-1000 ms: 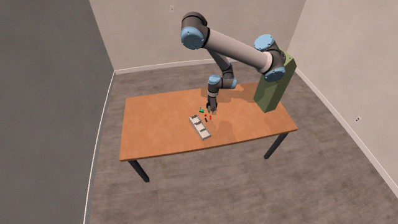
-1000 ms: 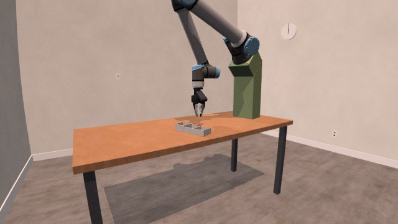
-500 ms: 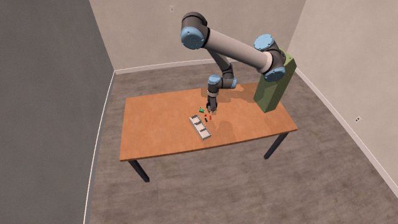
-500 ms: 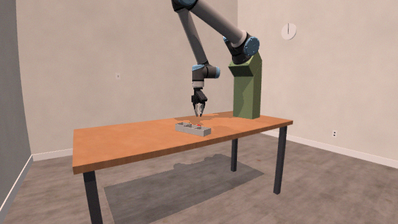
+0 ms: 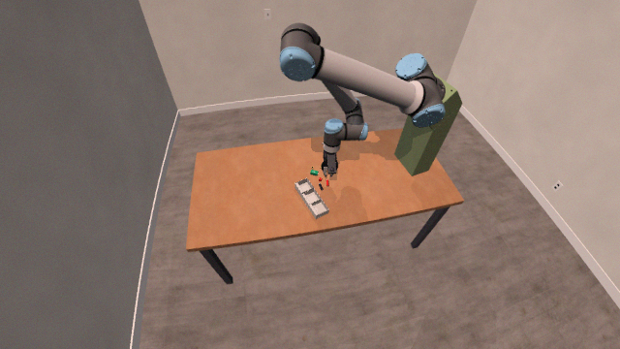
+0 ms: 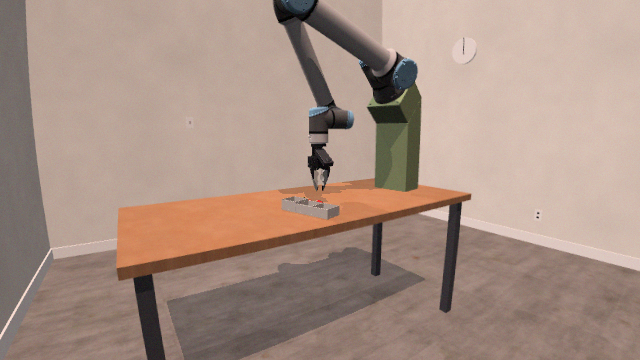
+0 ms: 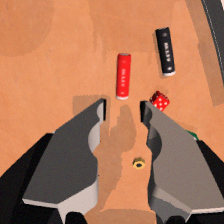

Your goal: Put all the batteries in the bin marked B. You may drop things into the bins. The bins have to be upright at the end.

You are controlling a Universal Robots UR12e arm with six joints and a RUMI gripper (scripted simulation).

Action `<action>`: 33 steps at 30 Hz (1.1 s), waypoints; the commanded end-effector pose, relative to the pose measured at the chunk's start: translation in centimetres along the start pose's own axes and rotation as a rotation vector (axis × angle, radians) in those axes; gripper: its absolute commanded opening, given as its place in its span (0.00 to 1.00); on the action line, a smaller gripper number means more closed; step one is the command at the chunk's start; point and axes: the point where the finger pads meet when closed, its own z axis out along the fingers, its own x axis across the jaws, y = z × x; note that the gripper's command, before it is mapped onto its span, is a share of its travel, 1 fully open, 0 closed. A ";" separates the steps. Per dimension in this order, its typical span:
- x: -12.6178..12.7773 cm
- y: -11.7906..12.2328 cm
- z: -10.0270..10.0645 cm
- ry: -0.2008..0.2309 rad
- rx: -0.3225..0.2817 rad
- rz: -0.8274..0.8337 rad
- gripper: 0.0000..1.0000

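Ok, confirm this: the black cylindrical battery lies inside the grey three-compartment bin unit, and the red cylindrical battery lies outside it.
Not inside: the black battery lies beside the bin unit, as the top view shows. The rest stands.

The gripper (image 5: pixel 330 175) (image 6: pixel 320 190) (image 7: pixel 123 101) hangs slightly lower than a second ago. Its fingertips (image 6: pixel 316 188) are now nearer the table (image 5: pixel 242 194) (image 6: pixel 210 225) (image 7: pixel 45 75).
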 end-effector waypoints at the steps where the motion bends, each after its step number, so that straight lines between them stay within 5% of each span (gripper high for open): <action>1: 0.0 0.0 2.1 0.001 0.000 0.000 0.17; 10: 0.1 0.0 4.8 0.001 0.000 0.000 0.17; 33: 0.0 0.0 6.0 0.001 0.000 0.000 0.17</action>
